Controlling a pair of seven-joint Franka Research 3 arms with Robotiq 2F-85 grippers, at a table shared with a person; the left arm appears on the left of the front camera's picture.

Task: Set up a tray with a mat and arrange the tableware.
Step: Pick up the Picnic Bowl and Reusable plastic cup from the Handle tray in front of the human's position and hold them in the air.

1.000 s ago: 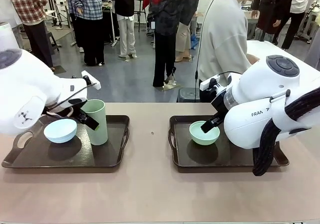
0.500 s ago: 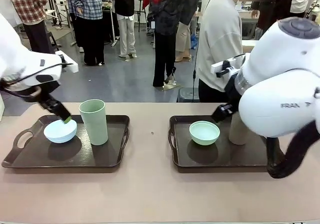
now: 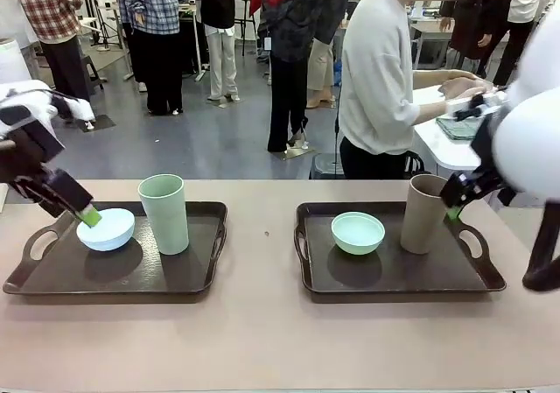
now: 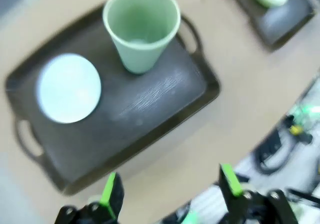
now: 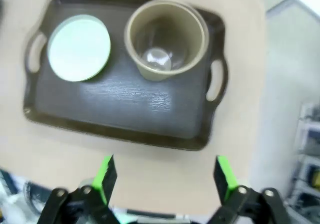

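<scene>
Left gripper point(image 3: 83, 211): has drawn back from beside the cup to the 9 o'clock end of its tray. Jaws apart, nothing between them; the left wrist view point(image 4: 169, 181) has the tray well ahead of the fingertips.
Left tray: dark brown, rectangular, with handles point(image 3: 188, 275). No separate mat can be told from its dark floor.
Pale blue round bowl point(image 3: 106, 228): on the left tray, toward 9 o'clock of its middle, upright. Same spot as a second ago.
Pale green tall handleless cup point(image 3: 165, 214): on the left tray, toward 3 o'clock, upright, just beside the bowl and apart from it. Not shifted.
Beige table point(image 3: 262, 340): bare between the trays.
Right tray: same dark brown make point(image 3: 394, 275).
Mint green round bowl point(image 3: 358, 232): on the right tray, toward 9 o'clock, unmoved.
Brown-tan tall handleless cup point(image 3: 424, 214): toward 3 o'clock, upright. Hidden by the arm a second ago, now in plain sight.
Right gripper point(image 3: 455, 202): has pulled out to 3 o'clock of the brown cup. Jaws apart and empty point(image 5: 164, 171).
Person in white top point(image 3: 381, 69): at 12 o'clock, turned toward a side table.
Reading: both arms have let go and retreated; each tray carries one bowl and one cup, so the arranging looks finished or nearly so.
</scene>
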